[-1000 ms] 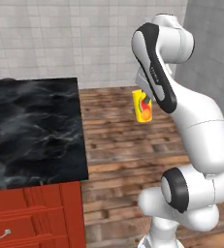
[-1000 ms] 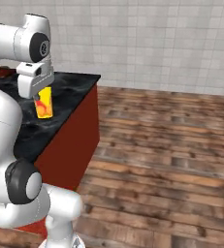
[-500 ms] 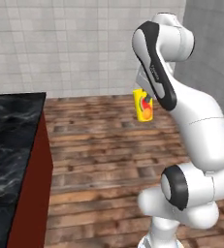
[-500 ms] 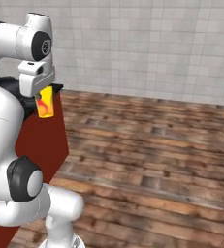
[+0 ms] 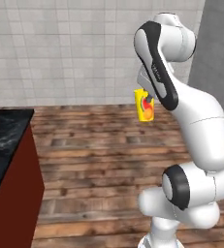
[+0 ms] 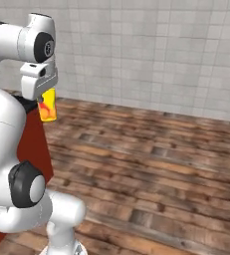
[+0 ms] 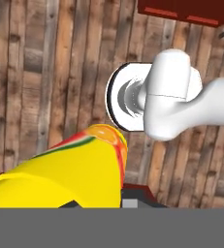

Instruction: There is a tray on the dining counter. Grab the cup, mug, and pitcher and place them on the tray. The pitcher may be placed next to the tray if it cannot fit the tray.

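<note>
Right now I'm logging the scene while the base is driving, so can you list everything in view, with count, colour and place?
cup: one, yellow with a red-and-green fruit mark, held in the air above the floor, clear of the counter
dining counter: one, black marble-veined top on a red base, at the left edge of the left base view
floor: one, brown wooden planks, under everything
wall: one, pale grey tiles, behind the floor
end effector: one, white with dark tips, shut on the cup
arm: one, white with dark joints, rising from the base
</note>
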